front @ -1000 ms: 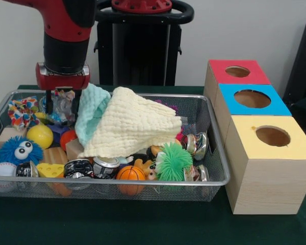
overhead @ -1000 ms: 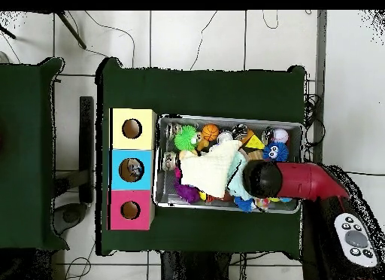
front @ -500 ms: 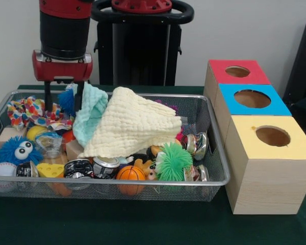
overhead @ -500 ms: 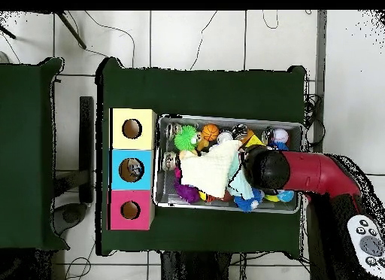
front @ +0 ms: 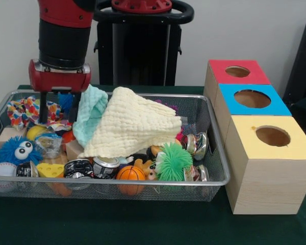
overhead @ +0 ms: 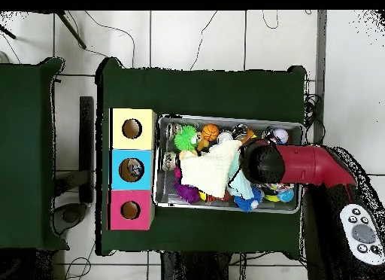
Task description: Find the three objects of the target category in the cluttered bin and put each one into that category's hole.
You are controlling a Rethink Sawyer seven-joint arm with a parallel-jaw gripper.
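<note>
My gripper (front: pixel 59 107) hung over the left end of the wire bin (front: pixel 143 182), its fingers (front: pixel 43 108) spread and empty, a blue fuzzy toy (front: pixel 66 101) showing between them. Below lay a multicoloured patterned cloth (front: pixel 28 110) against the bin's far left corner. A pale yellow cloth (front: pixel 132 125) and a mint cloth (front: pixel 89 112) were heaped across the bin's middle. Along the near rim sat a small basketball (front: pixel 130 173), a green spiky ball (front: pixel 174 161) and crushed cans (front: pixel 106 167). Beside the bin's right end stood the red (front: pixel 237 71), blue (front: pixel 252 98) and yellow (front: pixel 272 136) holed boxes.
</note>
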